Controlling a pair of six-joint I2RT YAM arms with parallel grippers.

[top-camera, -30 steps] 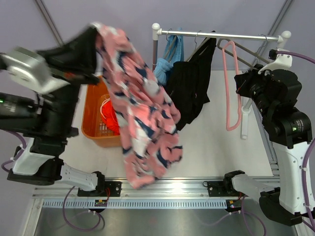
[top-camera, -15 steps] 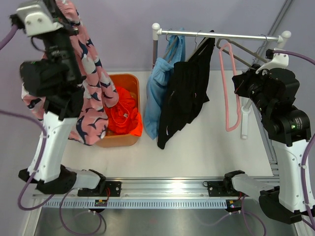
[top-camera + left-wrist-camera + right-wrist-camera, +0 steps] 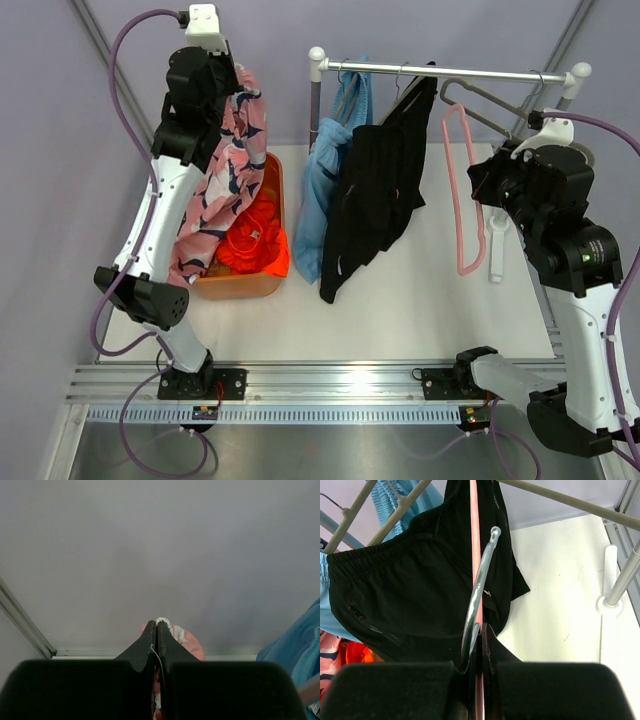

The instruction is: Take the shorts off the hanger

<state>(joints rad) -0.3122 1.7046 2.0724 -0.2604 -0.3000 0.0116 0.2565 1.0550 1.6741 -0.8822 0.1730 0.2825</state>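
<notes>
The pink shorts with a navy-and-white pattern [image 3: 222, 190] hang from my left gripper [image 3: 238, 96], which is shut on their top edge high above the orange bin [image 3: 236, 288]. In the left wrist view a bit of pink fabric [image 3: 186, 641] shows past the closed left gripper [image 3: 157, 625]. Bright orange shorts [image 3: 255, 240] lie in the bin. Light blue shorts [image 3: 322, 190] and black shorts [image 3: 375, 190] hang on hangers from the rail. My right gripper [image 3: 479, 190] is shut on a bare pink hanger [image 3: 462, 180]; up close, the right gripper [image 3: 481, 626] clamps the pink hanger [image 3: 474, 540] beside its metal hook [image 3: 481, 575].
The clothes rail [image 3: 450, 72] runs across the back between white end posts, with its right foot [image 3: 497, 240] on the white table. Grey bare hangers [image 3: 500, 100] hang near the rail's right end. An aluminium rail [image 3: 340, 385] carries both arm bases at the front.
My left arm has swung the pink patterned shorts from the middle out to the left and back, so they now hang over the orange bin. The right arm has barely moved.
</notes>
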